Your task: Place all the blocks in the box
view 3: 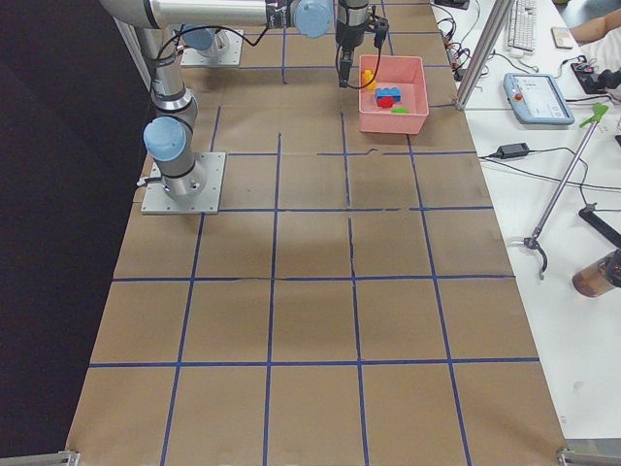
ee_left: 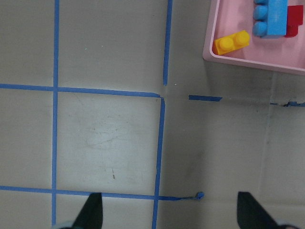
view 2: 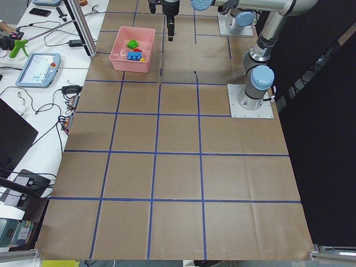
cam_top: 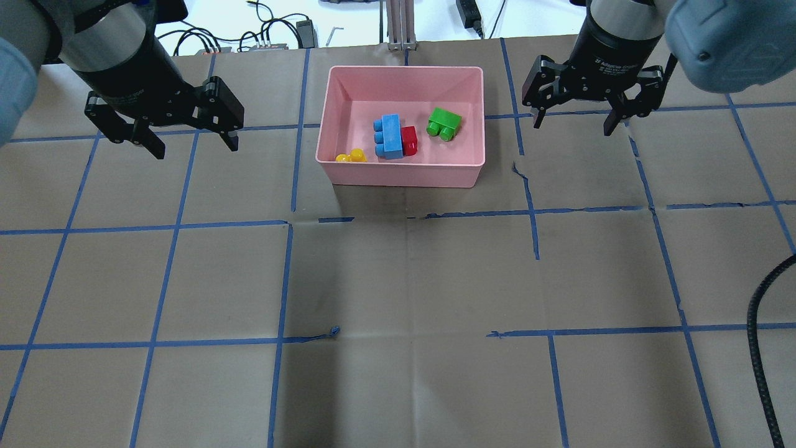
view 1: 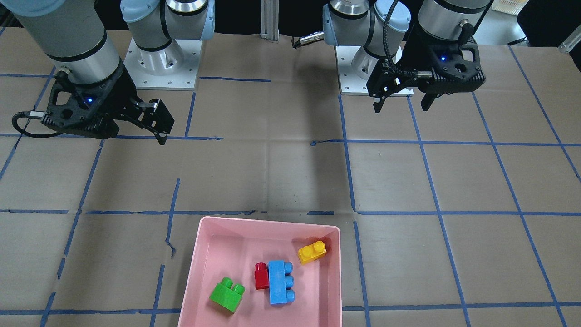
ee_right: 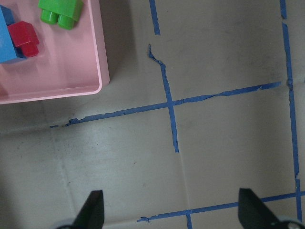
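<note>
The long blue plastic brick (cam_top: 390, 135), the small red brick (cam_top: 408, 140) touching it, the green brick (cam_top: 444, 122) and the yellow brick (cam_top: 352, 156) all lie inside the shallow pink plastic box (cam_top: 404, 70). The left gripper (cam_top: 194, 148) and right gripper (cam_top: 573, 126) flank it, spread wide and empty, so the task looks complete.

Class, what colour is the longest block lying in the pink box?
Blue block; the exterior front-facing view shows it best.
</note>
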`<move>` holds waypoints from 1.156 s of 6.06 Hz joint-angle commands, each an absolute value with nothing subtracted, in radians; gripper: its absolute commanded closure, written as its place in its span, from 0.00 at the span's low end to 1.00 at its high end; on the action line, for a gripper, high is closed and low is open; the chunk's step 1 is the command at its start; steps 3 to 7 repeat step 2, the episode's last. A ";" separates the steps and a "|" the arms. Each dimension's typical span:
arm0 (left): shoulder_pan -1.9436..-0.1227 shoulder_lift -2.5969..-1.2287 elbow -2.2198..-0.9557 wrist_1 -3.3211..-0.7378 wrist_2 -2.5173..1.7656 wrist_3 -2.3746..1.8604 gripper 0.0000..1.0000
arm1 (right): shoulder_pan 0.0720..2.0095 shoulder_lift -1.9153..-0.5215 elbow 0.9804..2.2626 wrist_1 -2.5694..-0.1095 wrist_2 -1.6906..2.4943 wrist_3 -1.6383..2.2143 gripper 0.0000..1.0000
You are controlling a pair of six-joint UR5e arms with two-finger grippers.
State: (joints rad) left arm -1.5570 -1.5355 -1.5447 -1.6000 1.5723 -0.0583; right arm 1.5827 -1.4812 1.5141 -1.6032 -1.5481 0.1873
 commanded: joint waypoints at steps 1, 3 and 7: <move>-1.557 -1.536 -1.546 -1.600 1.572 -0.058 0.00 | 1.580 -1.482 1.514 -1.603 -1.548 0.186 0.00; -1.559 -1.536 -1.546 -1.600 1.572 -0.058 0.00 | 1.582 -1.482 1.514 -1.603 -1.546 0.186 0.00; -1.559 -1.536 -1.546 -1.600 1.572 -0.058 0.00 | 1.582 -1.482 1.514 -1.603 -1.546 0.186 0.00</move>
